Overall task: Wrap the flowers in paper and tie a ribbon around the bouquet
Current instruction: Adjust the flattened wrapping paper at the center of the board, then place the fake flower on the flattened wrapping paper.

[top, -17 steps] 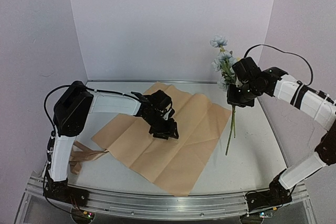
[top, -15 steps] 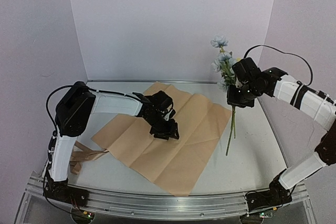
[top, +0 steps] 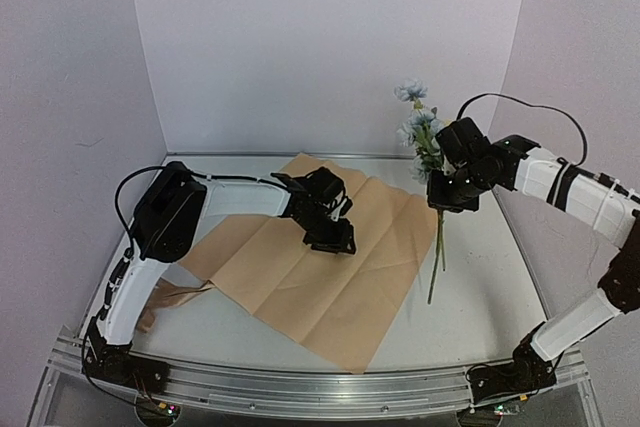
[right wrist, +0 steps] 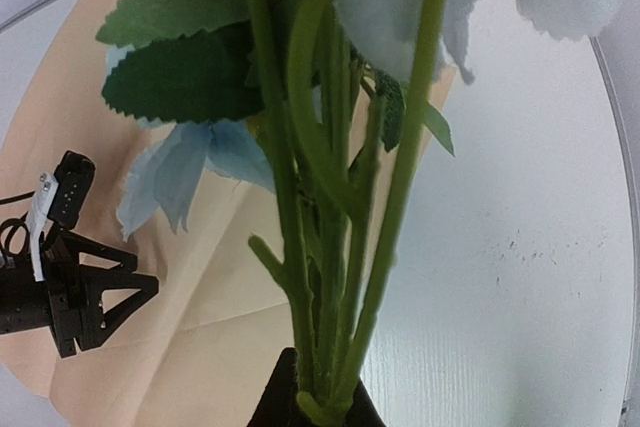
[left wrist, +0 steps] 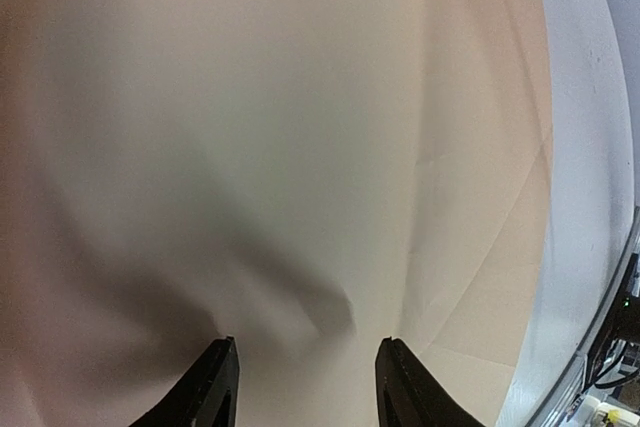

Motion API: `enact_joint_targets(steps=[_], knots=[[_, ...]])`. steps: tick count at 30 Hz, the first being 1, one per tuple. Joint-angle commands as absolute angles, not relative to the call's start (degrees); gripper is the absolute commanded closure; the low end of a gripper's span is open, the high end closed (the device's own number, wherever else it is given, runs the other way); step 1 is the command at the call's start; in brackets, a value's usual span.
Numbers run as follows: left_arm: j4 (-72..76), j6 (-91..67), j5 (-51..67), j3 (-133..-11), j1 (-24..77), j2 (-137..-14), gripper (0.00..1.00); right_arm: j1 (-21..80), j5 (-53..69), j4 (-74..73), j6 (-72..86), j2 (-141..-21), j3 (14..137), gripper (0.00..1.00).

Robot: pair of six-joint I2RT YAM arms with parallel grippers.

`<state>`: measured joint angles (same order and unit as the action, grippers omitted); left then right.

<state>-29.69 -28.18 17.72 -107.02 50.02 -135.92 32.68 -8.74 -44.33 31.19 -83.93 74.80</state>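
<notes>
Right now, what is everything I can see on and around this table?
paper: one creased sheet, tan-brown face up, flat across the middle of the table.
flowers: one small bunch, pale blue blooms with green leaves and stems, held upright over the right side, stems hanging down.
ribbon: one, glossy tan, bunched at the near left.
table: one, white, under everything.
left gripper: black, open, fingers down on the paper.
right gripper: black, shut on the flowers' stems.

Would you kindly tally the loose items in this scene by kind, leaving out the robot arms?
tan paper sheet: 1
bunch of artificial flowers: 1
tan ribbon: 1
Total: 3
</notes>
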Motion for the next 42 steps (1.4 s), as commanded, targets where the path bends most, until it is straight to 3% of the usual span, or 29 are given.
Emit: enact_joint_targets(steps=[1,11,18,28,42], knots=[[-32.1,-25.0,16.0,-99.9,48.7,-130.8,0.51,36.0,-11.4,-39.5,29.9,-89.0,80.7,1.0],[-27.9,-26.5,13.5,-90.9,46.4,-115.3,0.41,41.1,-10.0,-33.1,29.3,-104.1,93.8,1.0],[-30.6,-35.5,5.3,-79.7,43.5,-107.4,0.47,42.4,-2.9,-27.9,29.7,-113.4,98.9,1.0],[-32.2,-34.4,1.3,-72.4,40.3,-107.1,0.51,44.5,1.7,-25.6,30.7,-123.3,103.3,1.0],[-31.0,-28.5,3.3,-80.6,38.9,-117.3,0.52,44.3,-7.4,-35.8,40.5,-127.0,96.3,1.0]])
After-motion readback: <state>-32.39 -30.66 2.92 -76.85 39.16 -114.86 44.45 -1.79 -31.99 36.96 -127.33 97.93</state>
